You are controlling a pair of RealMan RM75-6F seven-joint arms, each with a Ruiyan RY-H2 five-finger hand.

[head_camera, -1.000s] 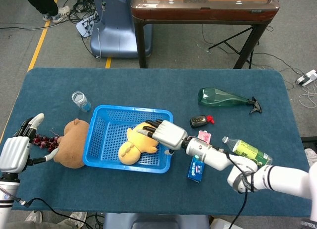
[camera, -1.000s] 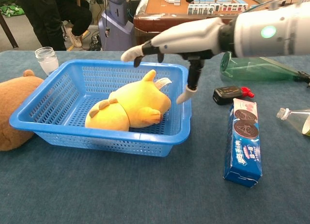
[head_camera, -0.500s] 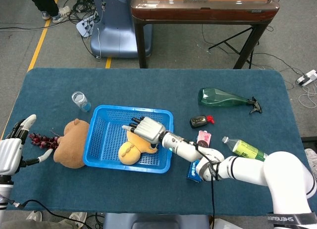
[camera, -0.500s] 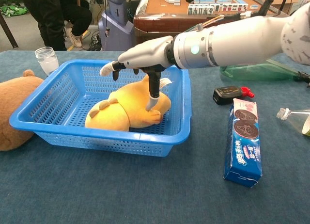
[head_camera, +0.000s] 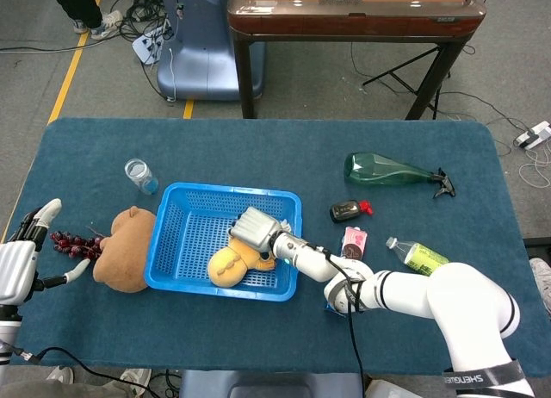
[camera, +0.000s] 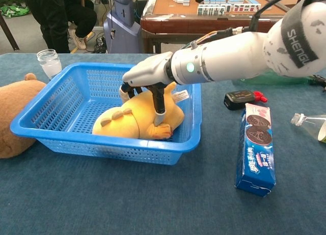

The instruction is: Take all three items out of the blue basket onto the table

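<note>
Head view: blue-clothed table (head_camera: pixel 258 148) on a grey floor, dark wooden table (head_camera: pixel 353 10) beyond its far edge. Blue basket (head_camera: pixel 176 243) left of centre, holding a yellow plush toy (head_camera: pixel 231 262) toward its right end. Right hand (head_camera: pixel 256 228) down inside the basket, laid over the top of the plush, fingers curled around it and hidden beneath the palm; white arm stretched across the basket's right rim. Brown plush bear (head_camera: pixel 126 247) on the cloth, touching the basket's left wall, with a bunch of dark red grapes (head_camera: pixel 73 241) just left of it. Left hand (head_camera: pixel 21 256) at the table's left edge, fingers spread, nothing in it, close to the grapes. Small glass jar (head_camera: pixel 139 175) behind the bear. Green glass bottle (head_camera: pixel 387 169) lying on its side at far right, small dark bottle with a red cap near it, pink packet (head_camera: pixel 354 239) and a clear drink bottle (head_camera: pixel 422 258) nearer the front.

Chest view: same basket (camera: pixel 46 123) seen low from the front, yellow plush (camera: pixel 135 120) still on its floor. Right hand (camera: pixel 147 77) clasped over the plush, fingers (camera: pixel 159 105) pressed down its side. Blue biscuit box (camera: pixel 256 146) flat on the cloth well right of the basket; small dark bottle behind it. Jar (camera: pixel 49 62) at far left, bear (camera: pixel 15 118) against the basket's left wall. Left hand out of this frame.
</note>
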